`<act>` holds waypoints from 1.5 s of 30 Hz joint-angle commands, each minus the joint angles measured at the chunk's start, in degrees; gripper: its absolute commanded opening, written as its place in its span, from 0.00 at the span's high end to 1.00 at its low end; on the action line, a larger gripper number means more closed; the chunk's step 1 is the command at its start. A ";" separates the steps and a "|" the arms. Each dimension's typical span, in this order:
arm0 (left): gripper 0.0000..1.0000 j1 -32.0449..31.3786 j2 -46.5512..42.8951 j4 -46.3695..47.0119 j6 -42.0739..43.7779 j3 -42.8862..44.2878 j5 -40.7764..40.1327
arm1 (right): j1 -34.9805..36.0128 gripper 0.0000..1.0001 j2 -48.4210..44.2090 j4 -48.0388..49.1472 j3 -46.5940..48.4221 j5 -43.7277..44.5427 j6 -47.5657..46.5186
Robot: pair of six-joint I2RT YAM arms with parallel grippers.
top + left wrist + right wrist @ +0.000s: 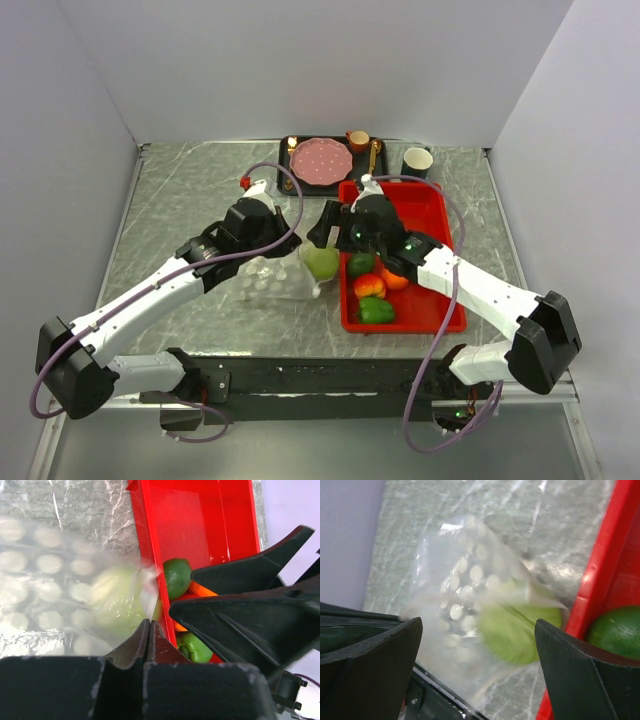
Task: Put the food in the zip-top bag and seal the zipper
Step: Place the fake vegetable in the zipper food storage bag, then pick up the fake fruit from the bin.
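A grey tabletop (190,190) with pale marbled veining fills the middle of the overhead view. Three plain, pale walls box it in: a back wall (320,60) along the far edge, a left wall (50,200) and a right wall (590,180) rising from the side edges, meeting at the two far corners. A thin metal trim (122,220) lines the left edge. A black rail (320,375) runs along the near edge. The light is soft and even, with faint shadows. In the wrist views the tabletop surface (90,510) looks glossy, with bright white streaks of glare, and a strip of the lavender-tinted left wall (345,530) shows beyond it.
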 commanded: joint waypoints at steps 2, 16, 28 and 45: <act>0.99 -0.14 -1.45 1.35 0.33 0.63 -0.17 | -0.10 0.00 1.44 0.63 2.09 -1.92 -0.10; 0.99 -0.14 -2.33 0.13 -0.55 0.19 -2.80 | -1.77 0.00 -5.49 -2.31 -2.82 8.38 3.87; 0.99 -0.14 0.04 0.30 -0.38 0.28 -2.89 | -16.35 0.00 -9.89 -16.18 -8.88 10.93 4.74; 0.99 -0.14 -0.75 -1.28 0.06 0.54 -4.56 | -7.83 0.00 -7.71 -8.89 -18.65 8.38 13.89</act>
